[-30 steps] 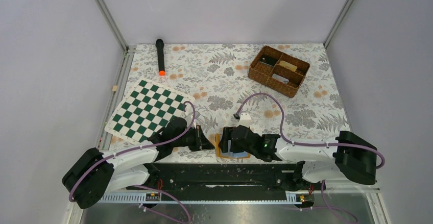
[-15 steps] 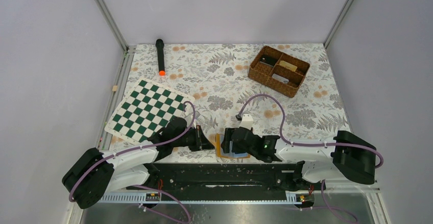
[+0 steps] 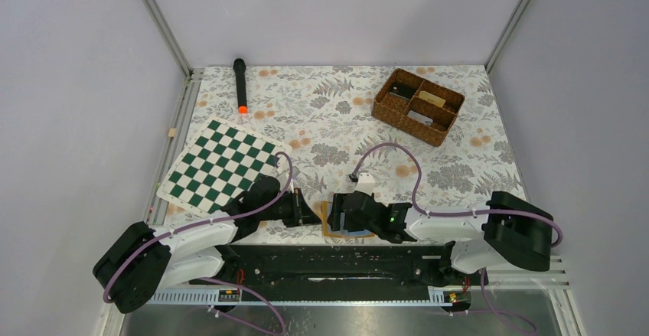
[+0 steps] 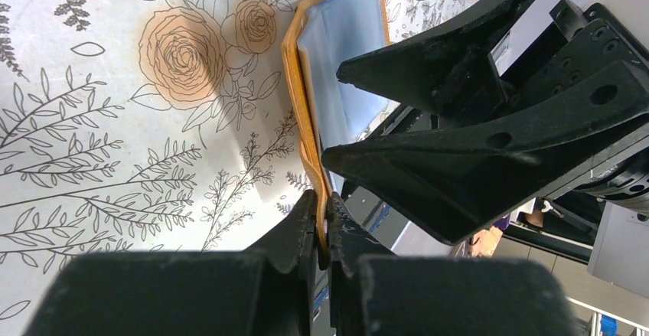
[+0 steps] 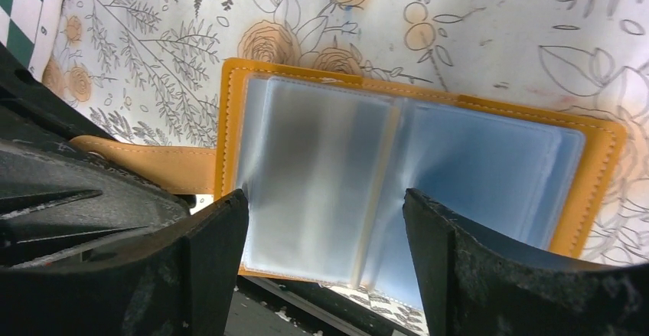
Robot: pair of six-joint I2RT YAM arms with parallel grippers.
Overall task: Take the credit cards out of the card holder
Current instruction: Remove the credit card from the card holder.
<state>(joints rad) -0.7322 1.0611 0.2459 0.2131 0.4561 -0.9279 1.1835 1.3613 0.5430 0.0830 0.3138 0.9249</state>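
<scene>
The orange card holder lies open on the floral cloth at the table's near edge. Its clear sleeves cover both halves. The right half is plain light blue, while the left half is a grey blur. My left gripper is shut on the holder's orange strap, at the holder's left side. My right gripper hangs open just above the sleeves, its fingers either side of the left half and the fold. It holds nothing.
A brown wicker basket with compartments stands at the back right. A green chessboard lies to the left, with a black torch with an orange tip behind it. The black base rail runs right in front of the holder's near edge.
The right arm has moved down a little over the holder, and its jaws opened slightly wider. The left gripper and the holder have not moved.
</scene>
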